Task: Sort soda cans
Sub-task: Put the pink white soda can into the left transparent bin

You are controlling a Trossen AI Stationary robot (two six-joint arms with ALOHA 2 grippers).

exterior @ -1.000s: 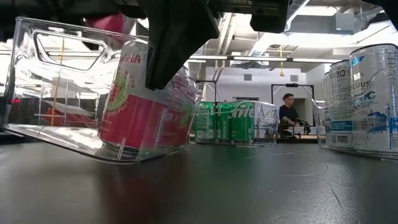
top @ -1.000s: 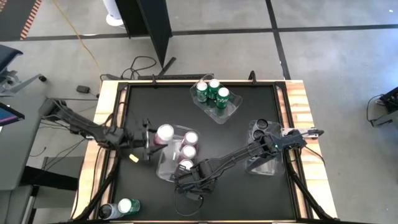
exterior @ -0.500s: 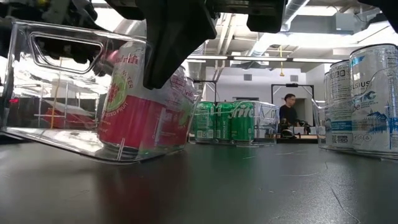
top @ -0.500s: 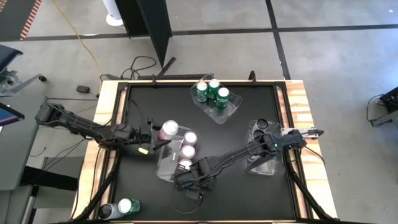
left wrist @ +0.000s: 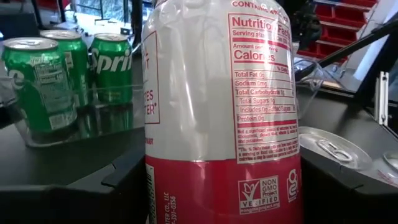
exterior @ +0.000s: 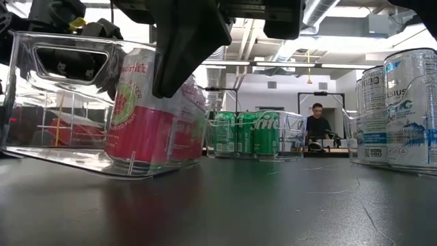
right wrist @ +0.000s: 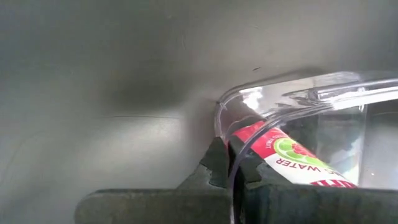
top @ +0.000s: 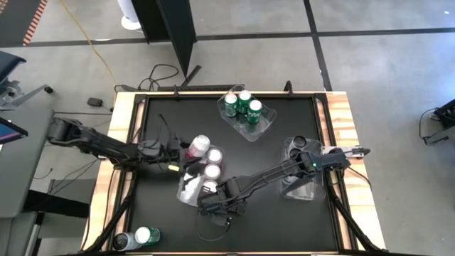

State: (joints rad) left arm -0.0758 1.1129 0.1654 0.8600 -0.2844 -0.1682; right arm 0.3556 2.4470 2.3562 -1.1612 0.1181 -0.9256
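Three green cans (top: 242, 104) are standing together in the clear bin (top: 264, 126) at upper centre of the high view, so that colour group appears settled. Pale silver-and-blue cans (exterior: 399, 109) are occupying the bin (top: 307, 190) at right of centre; their count cannot be read. Red cans (top: 211, 171) are collecting in the central bin (top: 186, 193), whose near wall the right gripper (right wrist: 231, 167) is pinching, fingers clamped on the clear plastic rim (the low view shows the bin tilted, one end raised off the black table (top: 284, 227)). Just left of centre in the high view, the left gripper (top: 178, 152) is grasping another red can (top: 199, 145), fingers spread around its body; the left wrist view shows this held can (left wrist: 221, 112) upright, filling the middle of the frame. It is hanging at the upper left edge of the central bin and is not yet set down inside. Two more cans (top: 136, 237) are waiting on the mat at the lower left corner. Judged from this layout, sorting is well past halfway: one can in transit, two unsorted.
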